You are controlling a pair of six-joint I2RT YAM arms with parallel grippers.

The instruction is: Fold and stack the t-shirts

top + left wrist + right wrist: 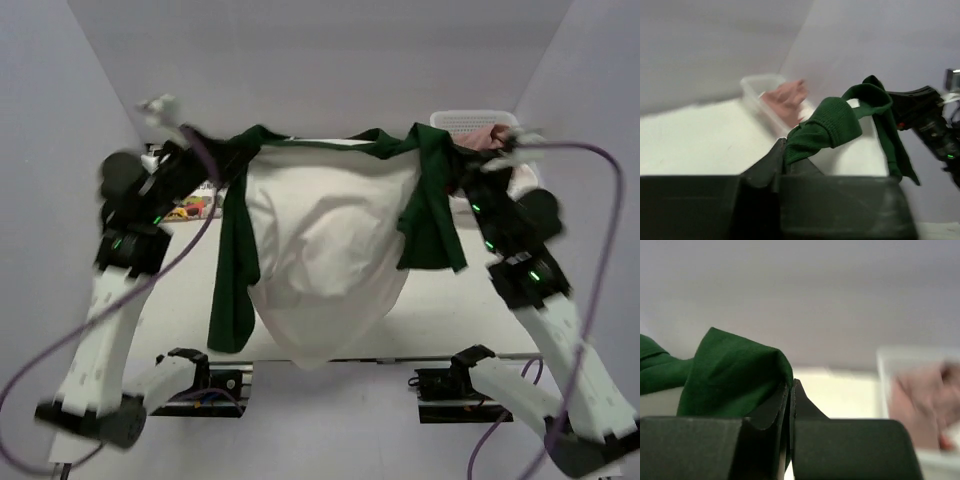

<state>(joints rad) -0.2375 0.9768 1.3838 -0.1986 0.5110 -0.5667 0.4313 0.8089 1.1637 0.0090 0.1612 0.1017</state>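
A white t-shirt with dark green sleeves and collar [325, 255] hangs spread in the air between both arms, its hem drooping over the table's near edge. My left gripper [215, 170] is shut on its left shoulder; the left wrist view shows the green cloth [822, 127] pinched in the jaws. My right gripper [462, 165] is shut on the right shoulder; the green cloth [735, 372] sits between its closed fingers. A dusty pink shirt [487, 137] lies in the basket. A shirt with colourful figures [190, 208] peeks out on the table at the left.
A white lattice basket [470, 122] stands at the back right corner; it shows blurred in the left wrist view [757, 92] and the right wrist view [890, 365]. Purple cables loop beside both arms. Grey walls enclose the white table [470, 310].
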